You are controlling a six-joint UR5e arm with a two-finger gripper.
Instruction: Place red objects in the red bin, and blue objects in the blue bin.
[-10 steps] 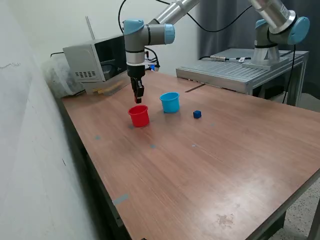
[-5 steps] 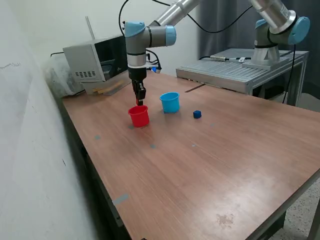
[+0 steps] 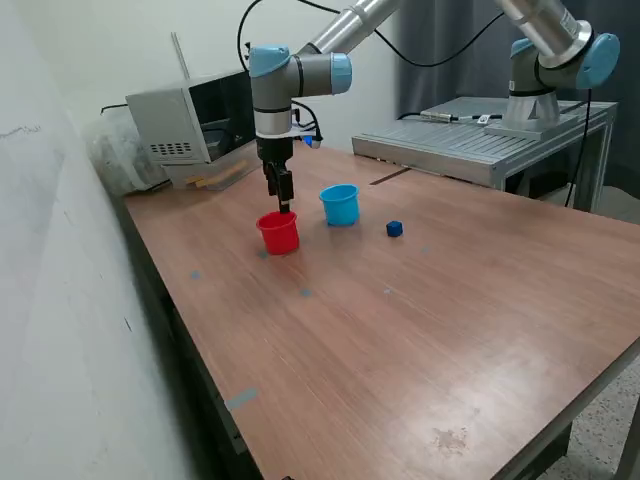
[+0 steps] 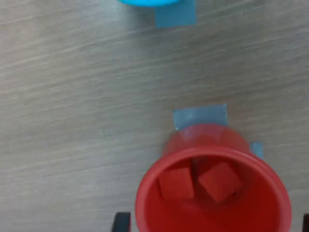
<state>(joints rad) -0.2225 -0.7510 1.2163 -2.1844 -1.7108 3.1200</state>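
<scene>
Red cup (image 4: 212,193) holds both red cubes (image 4: 176,183), pincer (image 3: 284,205) hovering just above its rim, apparently empty; its spread cannot be told. Red sorting looks done. Beyond, on the desk (image 3: 420,330), a blue cube (image 3: 394,229) near the blue cup (image 3: 340,204) likely comes next.

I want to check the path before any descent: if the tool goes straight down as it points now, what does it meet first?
The tool points down over the red cup. Going straight on, it would likely enter the cup's mouth and meet the two red cubes inside, though it might clip the rim first; depth is unclear.
</scene>
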